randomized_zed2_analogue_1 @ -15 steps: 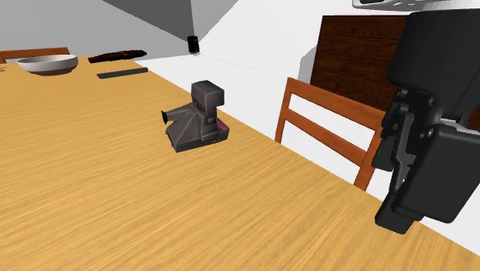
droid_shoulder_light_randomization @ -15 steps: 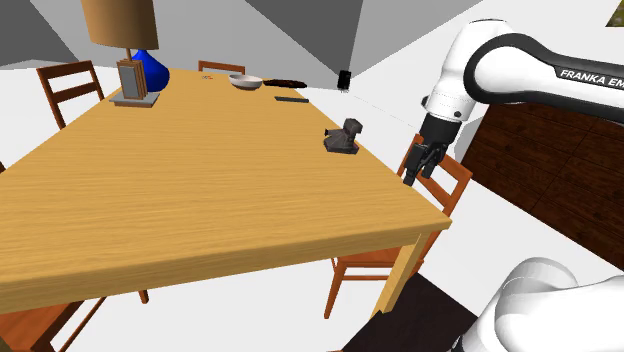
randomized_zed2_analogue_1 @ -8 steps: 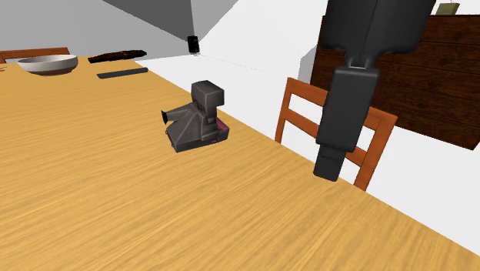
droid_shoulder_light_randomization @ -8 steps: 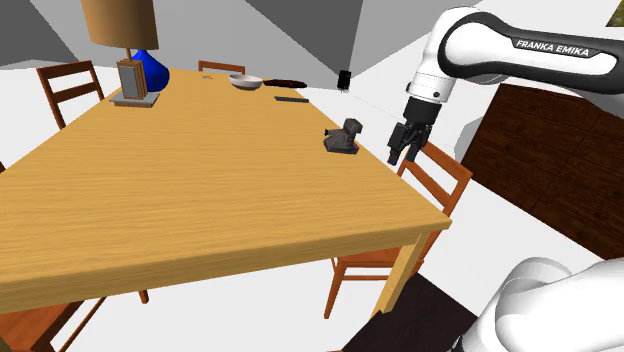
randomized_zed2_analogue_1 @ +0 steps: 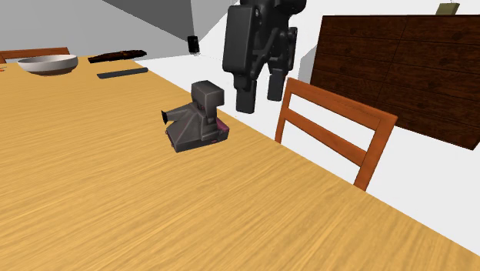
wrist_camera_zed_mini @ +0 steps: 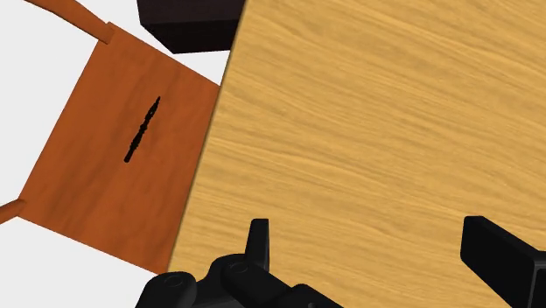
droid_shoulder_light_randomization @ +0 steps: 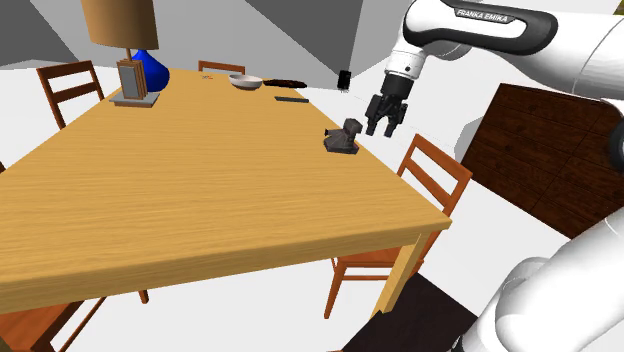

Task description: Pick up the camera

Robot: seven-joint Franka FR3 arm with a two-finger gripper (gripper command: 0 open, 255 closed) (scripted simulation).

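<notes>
The camera is a small dark grey boxy one with a raised block on top. It rests on the wooden table close to the edge beside a chair. My black gripper hangs open just above the table edge. It is off to the camera's side toward the chair, apart from the camera and holding nothing. In the wrist view the gripper has bare table top between its spread fingers.
A wooden chair stands against the table edge under my arm. A dark dresser is beyond it. A bowl, a flat dark bar and a blue-based lamp sit at the far end.
My gripper has swung from beside the chair back, up and leftward in the shoulder view, to just beside the camera. The camera has not moved.
</notes>
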